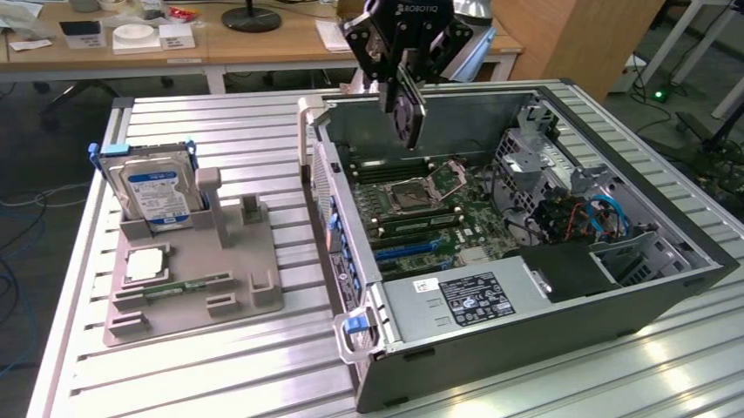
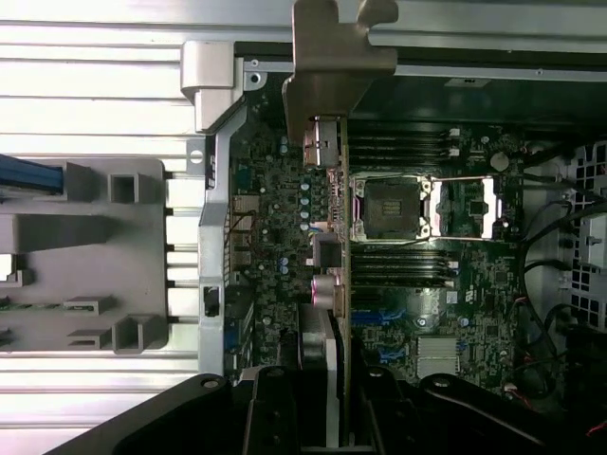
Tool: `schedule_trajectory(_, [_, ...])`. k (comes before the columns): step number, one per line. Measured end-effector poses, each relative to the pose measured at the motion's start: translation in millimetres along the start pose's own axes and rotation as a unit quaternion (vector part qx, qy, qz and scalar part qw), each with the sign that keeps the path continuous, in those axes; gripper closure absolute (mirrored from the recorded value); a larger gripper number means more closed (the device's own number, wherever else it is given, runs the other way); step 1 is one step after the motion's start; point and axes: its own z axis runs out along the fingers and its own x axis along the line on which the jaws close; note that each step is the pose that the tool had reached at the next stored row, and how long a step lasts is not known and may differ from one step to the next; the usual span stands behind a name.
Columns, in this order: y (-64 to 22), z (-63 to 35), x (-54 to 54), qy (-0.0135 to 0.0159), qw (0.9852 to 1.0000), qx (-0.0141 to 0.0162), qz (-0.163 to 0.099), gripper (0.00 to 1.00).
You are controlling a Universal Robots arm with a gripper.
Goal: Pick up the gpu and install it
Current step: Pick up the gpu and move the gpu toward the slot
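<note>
On the exterior view's left of the case sits the grey holder, carrying the hard drive upright and the memory stick standing on its long edge; the gpu is not on it

Over the case, near its back wall, hangs the gripper. Its jaws are closed onto the gpu, pinching the card's flat faces, so the card hangs on edge below them. In the wrist view the gpu runs as a thin line away from the gripper, with the pale bracket at its far end, over the case's back wall

Inside the case the motherboard lies open below the card, and the blue slots nearer the power supply show nothing in them. The card's lower edge looks clear of the board, touching no slot, though how high above it cannot be told

As a judgement: step 1 of 2, the pick-up, is done, with the card lifted and carried over the case. Step 2, the install, is left; the card is not seated and its bracket is not against the case's back wall
</note>
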Motion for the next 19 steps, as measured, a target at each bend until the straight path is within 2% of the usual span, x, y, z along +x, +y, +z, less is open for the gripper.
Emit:
schedule_trajectory(12, [0.1, 0.2, -12.9, 0.0, 1.0, 0.0, 0.0, 0.72])
schedule_trajectory(19, [0.2, 0.3, -16.5, 0.0, 1.0, 0.0, 0.0, 0.72])
